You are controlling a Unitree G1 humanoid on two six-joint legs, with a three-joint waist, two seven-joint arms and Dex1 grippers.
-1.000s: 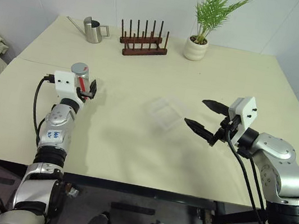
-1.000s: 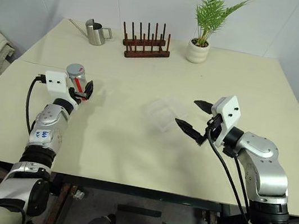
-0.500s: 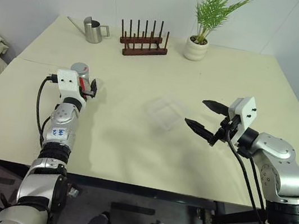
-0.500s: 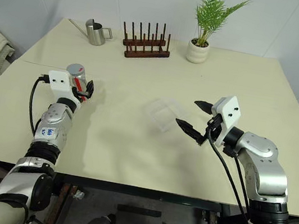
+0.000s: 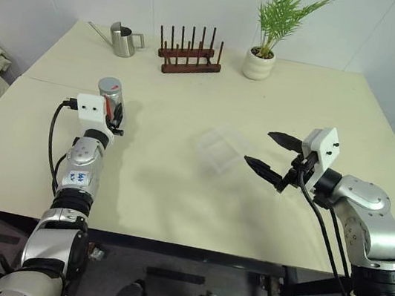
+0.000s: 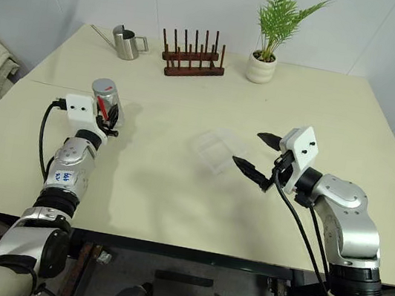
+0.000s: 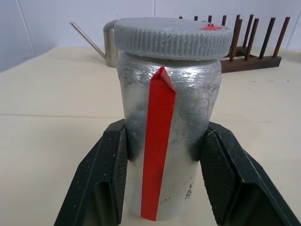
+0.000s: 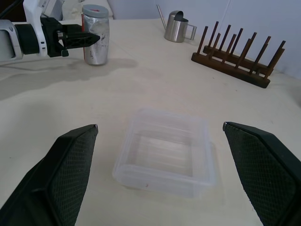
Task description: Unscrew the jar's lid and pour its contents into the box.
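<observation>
Since a second ago the left gripper (image 7: 162, 176) has clamped onto the jar (image 7: 168, 136), its two black fingers (image 7: 106, 181) now pressed against the jar's lower sides, and the jar still stands on the table (image 5: 177, 182). It stands upright, red stripe facing the wrist, with the lid (image 7: 173, 36) screwed on (a small red mark shows on top). From the box (image 5: 219, 146) the jar sits at about nine o'clock, well apart. Right gripper (image 5: 271, 160) hangs near the box at about three o'clock, jaws spread wide and empty. Beyond, at twelve o'clock, stand a watering can (image 5: 122, 39), a wooden rack (image 5: 190, 58) and a potted plant (image 5: 267, 39).
</observation>
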